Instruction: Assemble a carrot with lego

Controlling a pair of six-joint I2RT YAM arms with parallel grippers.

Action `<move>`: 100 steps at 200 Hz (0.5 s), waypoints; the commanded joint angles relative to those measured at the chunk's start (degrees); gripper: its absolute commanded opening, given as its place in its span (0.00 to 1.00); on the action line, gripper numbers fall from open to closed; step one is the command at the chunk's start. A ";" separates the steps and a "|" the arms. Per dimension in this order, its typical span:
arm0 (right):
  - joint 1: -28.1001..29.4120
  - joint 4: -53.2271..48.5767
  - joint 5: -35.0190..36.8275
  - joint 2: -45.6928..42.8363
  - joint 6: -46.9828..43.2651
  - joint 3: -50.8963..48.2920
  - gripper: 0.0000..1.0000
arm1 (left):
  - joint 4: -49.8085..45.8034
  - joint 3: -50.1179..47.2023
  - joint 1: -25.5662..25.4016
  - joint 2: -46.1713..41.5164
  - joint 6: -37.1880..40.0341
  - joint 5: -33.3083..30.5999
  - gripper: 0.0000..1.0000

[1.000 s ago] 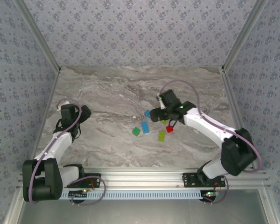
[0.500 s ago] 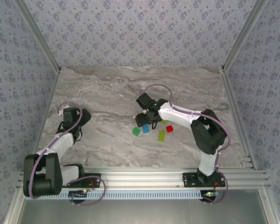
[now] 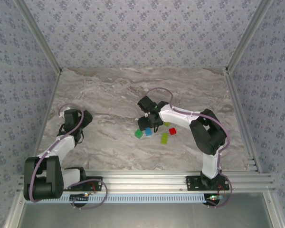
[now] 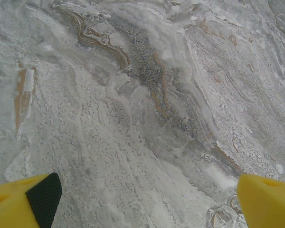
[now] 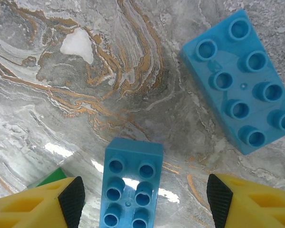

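Swung left over loose lego since second ago: right gripper, jaws apart, straddling small blue brick mid-table. Brick's long axis crosswise to closing line; likely ready to pinch long sides. Left gripper spread wide, well apart at left, farther off.

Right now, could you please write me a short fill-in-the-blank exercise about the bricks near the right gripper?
1. The open right gripper straddles a small brick coloured ____.
2. The larger blue brick beside it shows ____ studs.
3. Seen from above, the red brick lies on the ____ side of the green brick.
Missing words: blue; eight; right.
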 commanded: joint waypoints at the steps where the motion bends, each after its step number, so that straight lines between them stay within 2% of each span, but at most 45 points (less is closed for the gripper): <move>1: 0.24 -0.34 -0.35 1.85 1.17 -0.73 0.72 | 0.75 0.61 -0.41 0.55 -0.76 -0.90 0.96; 100: 1.21 -1.65 2.19 5.51 1.07 0.40 0.68 | 0.66 0.77 -0.51 0.88 -0.72 -0.95 0.96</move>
